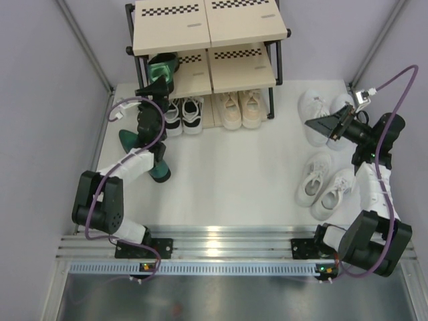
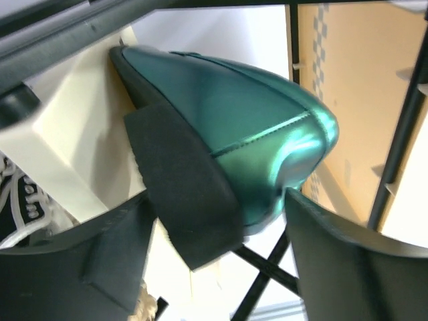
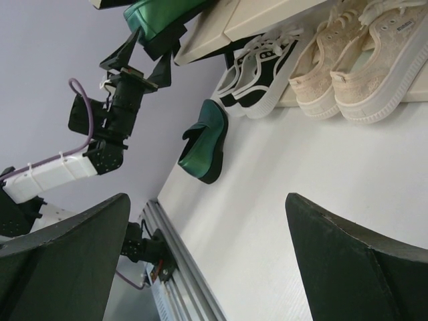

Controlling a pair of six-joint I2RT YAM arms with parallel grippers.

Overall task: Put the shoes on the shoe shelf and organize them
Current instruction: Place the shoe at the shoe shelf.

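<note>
My left gripper [image 1: 159,80] straddles a green heeled shoe [image 2: 254,114] on the shoe shelf [image 1: 244,70], middle tier, far left; whether its jaws pinch it, I cannot tell. Its mate [image 3: 204,147] lies on the floor [image 1: 234,167] at left. My right gripper [image 1: 321,127] gapes wide and empty beside white sneakers [image 1: 314,107].

Heeled shoe [image 1: 162,69] on shelf [image 1: 234,27], floor sneakers [image 1: 314,180] — right

You've got a white tabletop [image 1: 221,167] boxed in by plain lavender-grey wall panels [image 1: 40,100] L, R and behind, w/ metal corner posts [image 1: 83,40]. An alu rail [image 1: 227,241] runs along the near edge, glare on it. Below that there's a brushed metal sheet [image 1: 227,297], prob. steel. Light's soft and even, shadows faint.
</note>
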